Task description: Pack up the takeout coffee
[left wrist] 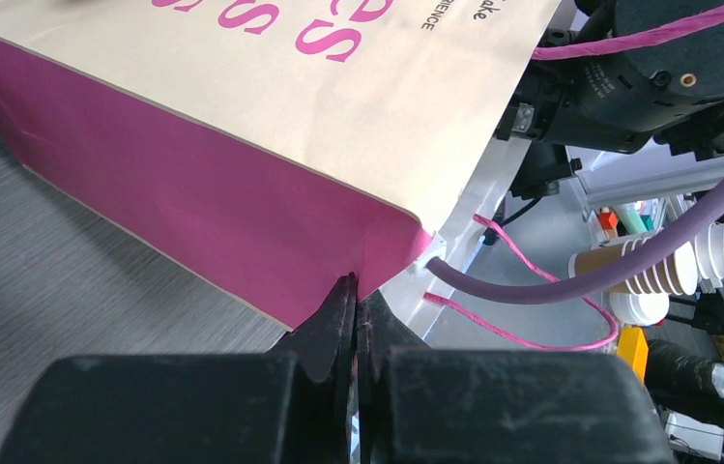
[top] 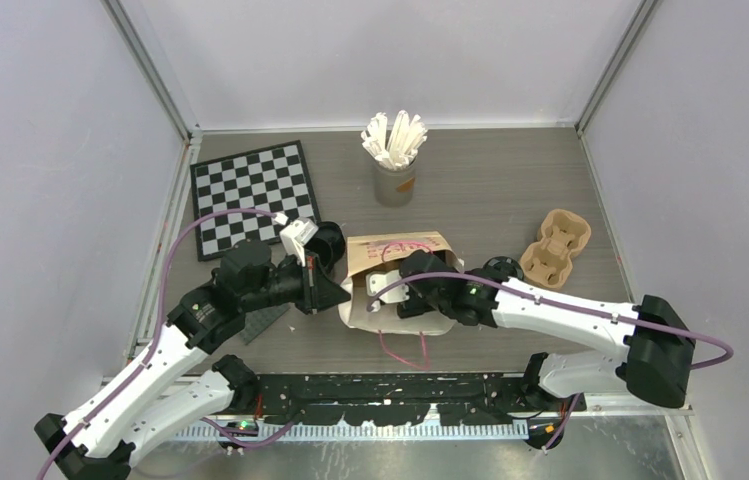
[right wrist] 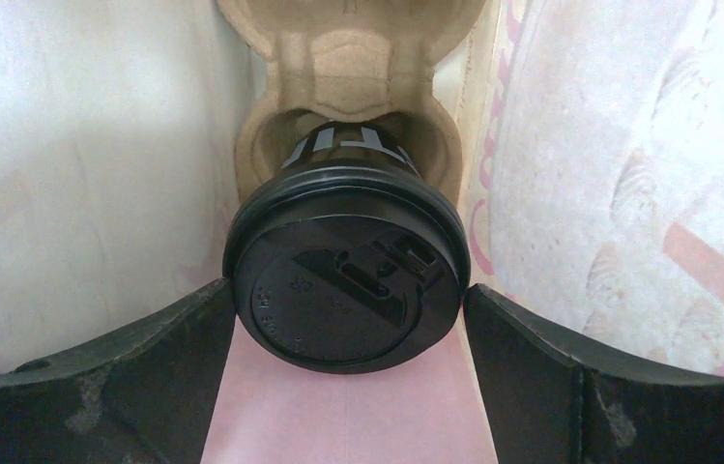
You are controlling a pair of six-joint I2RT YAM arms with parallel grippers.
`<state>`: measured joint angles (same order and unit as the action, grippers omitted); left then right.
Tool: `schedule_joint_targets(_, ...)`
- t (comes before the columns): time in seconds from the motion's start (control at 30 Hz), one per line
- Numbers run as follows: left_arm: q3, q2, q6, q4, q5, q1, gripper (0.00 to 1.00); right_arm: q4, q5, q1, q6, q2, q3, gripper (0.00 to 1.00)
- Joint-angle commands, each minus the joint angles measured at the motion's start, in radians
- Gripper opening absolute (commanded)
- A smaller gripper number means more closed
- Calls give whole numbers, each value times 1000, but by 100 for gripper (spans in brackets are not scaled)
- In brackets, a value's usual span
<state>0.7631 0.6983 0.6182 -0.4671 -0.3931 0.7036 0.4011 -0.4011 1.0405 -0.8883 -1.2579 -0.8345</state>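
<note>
The pink paper bag [top: 405,262] lies on its side mid-table, handles toward me. My left gripper [left wrist: 358,290] is shut on the bag's pink side fold at its left edge [top: 338,290]. My right arm reaches into the bag, so its fingers are hidden in the top view. In the right wrist view a black coffee cup [right wrist: 346,280] with a round black lid sits in a brown pulp carrier [right wrist: 348,58] inside the bag. My right gripper [right wrist: 348,309] is open, its fingertips flanking the lid. Two more black cups [top: 328,240] [top: 503,268] stand beside the bag.
A second brown pulp carrier [top: 555,247] lies at the right. A grey cup of white wrapped sticks [top: 395,165] stands behind the bag. A chessboard [top: 253,195] lies at the back left. Grey walls enclose the table.
</note>
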Motion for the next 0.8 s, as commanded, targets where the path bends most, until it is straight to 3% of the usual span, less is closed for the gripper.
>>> schedule_joint_targets(0.0,18,4,-5,15,-12,-3,0,99,-4,7,19,55,-58,92)
schedule_joint_targets(0.43,3,-2,-12,18,-9,-3,0,176,33,26,47,96,-88,92)
schedule_joint_targets(0.77,7,7,-15,17,-17,-3,0,186,41,32,90,121,-80,74)
